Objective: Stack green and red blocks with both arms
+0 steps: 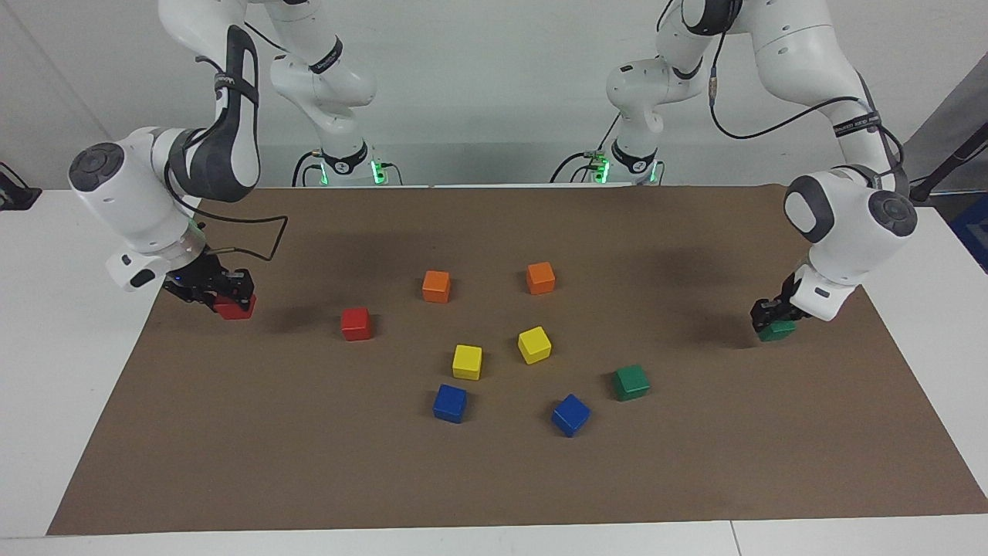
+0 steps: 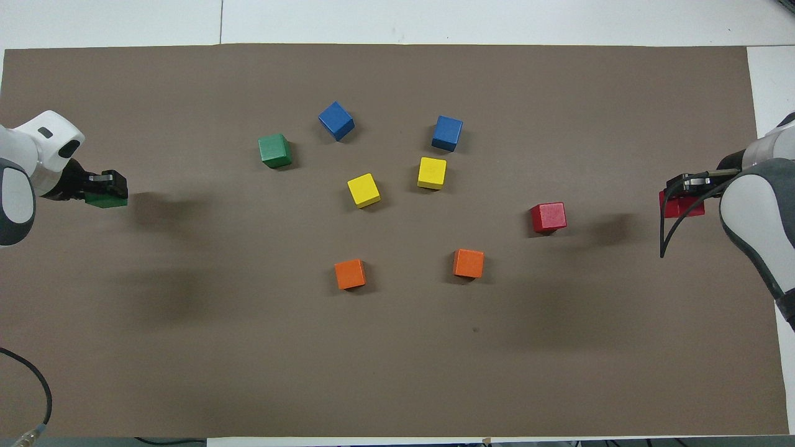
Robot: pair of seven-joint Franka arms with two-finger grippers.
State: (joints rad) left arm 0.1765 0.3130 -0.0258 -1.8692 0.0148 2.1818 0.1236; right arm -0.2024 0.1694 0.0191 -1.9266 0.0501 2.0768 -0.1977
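Left end effector (image 1: 774, 319) gripping green cube (image 1: 776, 330), right end effector (image 1: 212, 293) gripping red cube (image 1: 235, 307), both matte

The white table (image 1: 46, 371) carries a brown mat (image 1: 494, 479) over most of its top. Directly on the mat, around its middle: two orange cubes (image 1: 436, 286) nearest the robots, two yellow cubes (image 1: 467, 362) farther out, two blue cubes (image 1: 450, 403) farthest. A red cube (image 1: 356, 323) lies toward the right arm's end; a green cube (image 1: 631, 382) lies toward the left arm's end, beside the blue pair. All cubes stand apart, none touching.
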